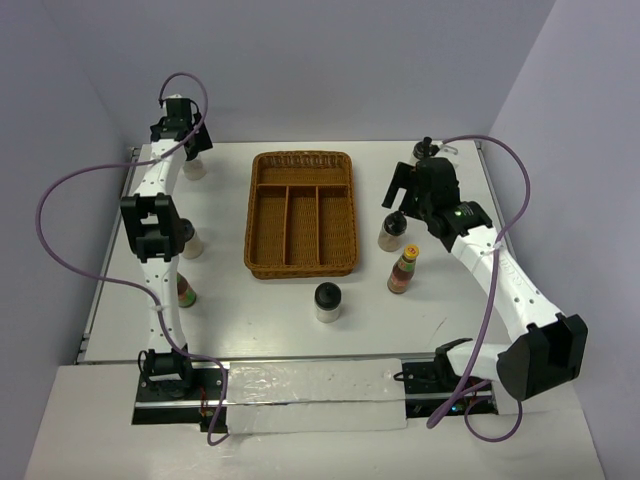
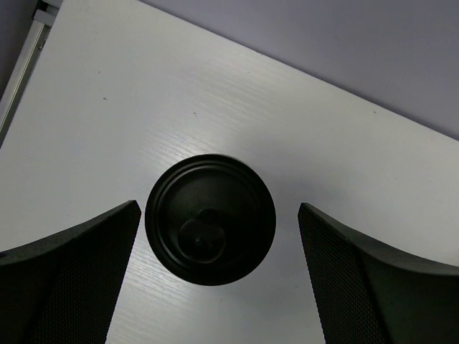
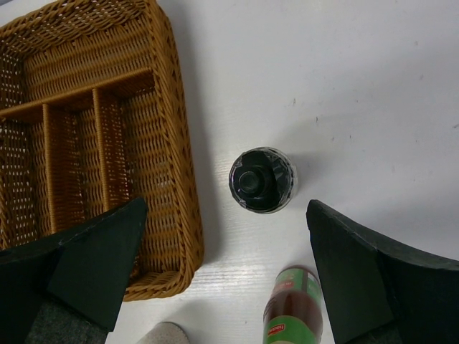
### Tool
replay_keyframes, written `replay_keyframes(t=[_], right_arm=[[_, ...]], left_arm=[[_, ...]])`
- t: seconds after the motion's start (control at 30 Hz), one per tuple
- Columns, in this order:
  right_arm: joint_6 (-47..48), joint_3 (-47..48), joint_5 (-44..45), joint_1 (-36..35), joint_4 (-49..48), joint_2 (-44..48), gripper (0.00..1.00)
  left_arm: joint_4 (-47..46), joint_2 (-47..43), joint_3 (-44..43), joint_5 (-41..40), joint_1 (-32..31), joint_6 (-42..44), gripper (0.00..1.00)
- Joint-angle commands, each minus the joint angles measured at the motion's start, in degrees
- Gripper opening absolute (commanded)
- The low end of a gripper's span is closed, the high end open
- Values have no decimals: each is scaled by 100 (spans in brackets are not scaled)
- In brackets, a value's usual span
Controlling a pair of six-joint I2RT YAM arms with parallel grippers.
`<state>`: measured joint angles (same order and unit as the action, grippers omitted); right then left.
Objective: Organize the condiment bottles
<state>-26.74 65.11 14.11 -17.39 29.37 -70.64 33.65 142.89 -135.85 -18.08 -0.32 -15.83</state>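
Note:
Condiment bottles stand around the wicker tray [image 1: 300,262]. My left gripper [image 1: 193,140] hangs open at the back left over a squat whitish bottle [image 1: 195,168]. In the left wrist view its black cap [image 2: 210,218] lies between the spread fingers [image 2: 79,272], nearer the left one, untouched. My right gripper [image 1: 398,198] is open above a black-capped bottle [image 1: 391,233]. In the right wrist view this bottle [image 3: 262,179] sits ahead of the gripper [image 3: 226,206]. A reddish-brown bottle with a yellow cap [image 1: 404,270] stands just in front of it, also seen as the labelled bottle [image 3: 294,315].
More bottles: a whitish one [image 1: 328,301] in front of the tray, one [image 1: 424,150] at the back right, and two beside the left arm, whitish [image 1: 191,243] and reddish [image 1: 186,292], partly hidden. The tray's corner [image 3: 172,244] lies close to the right gripper's left finger.

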Motion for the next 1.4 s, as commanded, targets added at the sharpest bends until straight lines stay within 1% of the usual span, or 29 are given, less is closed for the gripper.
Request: replay_keyframes(t=[0.0, 0.07, 0.27, 0.47, 0.5, 0.6, 0.63, 0.67, 0.73, 0.77, 0.8, 1.03, 1.2, 1.37], right_arm=[[35, 331, -23, -28, 34, -69, 100], [20, 354, -34, -25, 34, -105, 100], [16, 415, -52, -28, 30, -192, 100], [29, 442, -40, -28, 26, -230, 100], [44, 434, -71, -28, 25, -231, 100], [46, 433, -83, -20, 24, -239, 100], [40, 446, -64, -26, 51, -240, 100], [38, 462, -52, -28, 60, -240, 100], [35, 483, -34, -22, 78, -216, 100], [37, 485, -27, -23, 78, -200, 100], [37, 483, -22, -28, 75, -187, 100], [130, 505, 54, -35, 98, -132, 100], [121, 530, 80, -27, 114, -32, 100], [26, 451, -18, -23, 109, 22, 100]], left_arm=[[-429, 41, -335, -102, 23, 99, 93], [-429, 67, -328, -73, 23, 107, 89], [-420, 81, -195, -55, 23, 54, 84], [-473, 20, -91, 91, 23, 45, 68], [-489, -4, -51, 134, 23, 45, 62], [-578, -91, 31, 224, 23, 62, 50], [-566, -146, 32, 239, 23, 75, 38], [-561, -165, 21, 250, 23, 80, 34], [-500, -288, -8, 261, 23, 95, 16], [-486, -374, -7, 266, 23, 102, 12], [-482, -471, 0, 278, 23, 109, 10], [-425, -1452, 277, 542, -46, 310, 10], [-147, -2030, 259, 488, -285, 496, 10], [-56, -2306, 334, 526, -675, 551, 10]])
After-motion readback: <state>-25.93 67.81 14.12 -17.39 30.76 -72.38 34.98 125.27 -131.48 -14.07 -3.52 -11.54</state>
